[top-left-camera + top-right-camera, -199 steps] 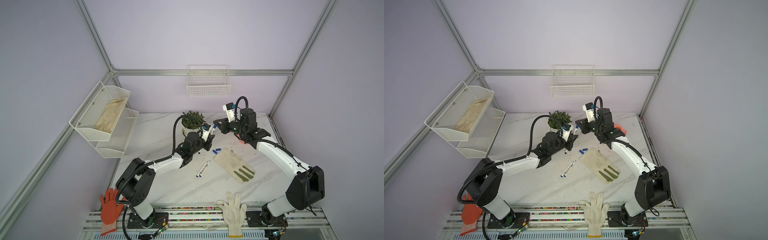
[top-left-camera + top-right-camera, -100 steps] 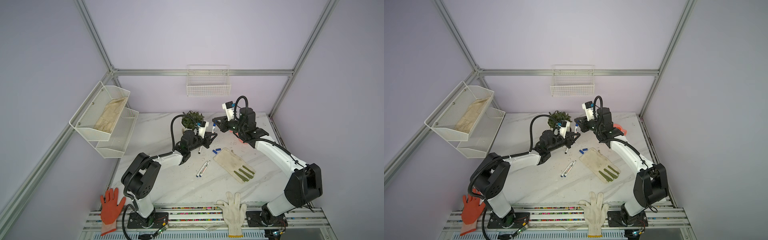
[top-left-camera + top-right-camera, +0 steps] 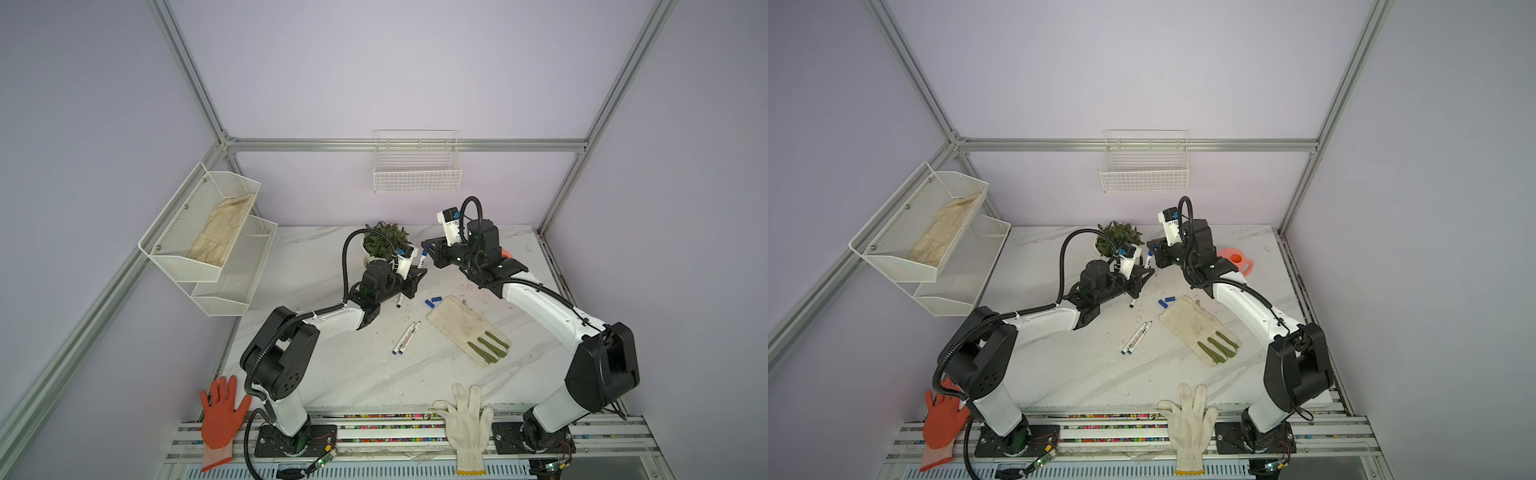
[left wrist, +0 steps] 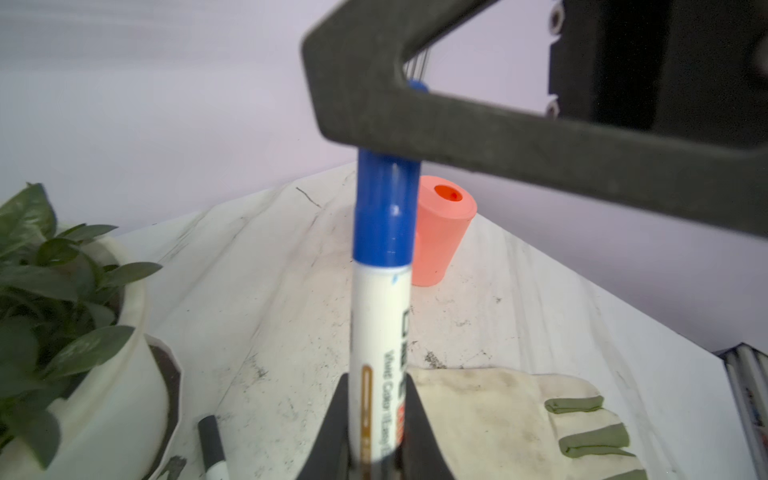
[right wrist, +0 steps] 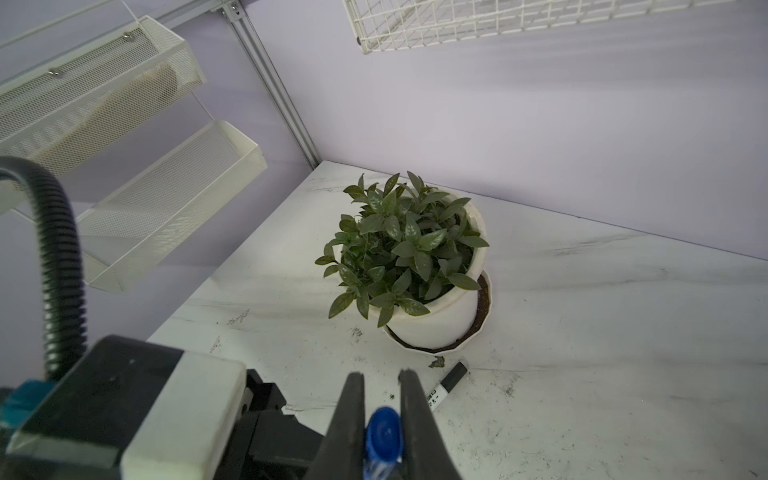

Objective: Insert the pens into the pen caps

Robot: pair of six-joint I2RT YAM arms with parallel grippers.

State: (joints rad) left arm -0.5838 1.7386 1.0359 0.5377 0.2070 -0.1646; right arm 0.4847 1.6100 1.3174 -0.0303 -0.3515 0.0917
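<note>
Currently left gripper (image 4: 376,388) is clamped on held pen (image 4: 376,332) low on its barrel, pen near upright over back-middle of table (image 3: 332,374), just beside plant (image 3: 384,243); blue cap (image 4: 384,208) sits on pen's upper end, in line with barrel, and right gripper (image 5: 382,376) is pinched tight on that cap from the side. Key relation: cap axis and pen axis match, right arm has the cap end, left arm the barrel end, so any seating push should run along the barrel; cap looks mostly on, full seat can't tell. Rest on table: two pens (image 3: 405,337) side by side near middle, two loose caps (image 3: 432,301) just beside table glove (image 3: 465,332), black-ended pen (image 3: 400,300) near left gripper. Containers: wall basket (image 3: 417,183) shows nothing inside, shelf (image 3: 187,266) top tier has shelf glove (image 3: 220,232), lower tier looks bare, pot (image 5: 436,328) holds the plant
</note>
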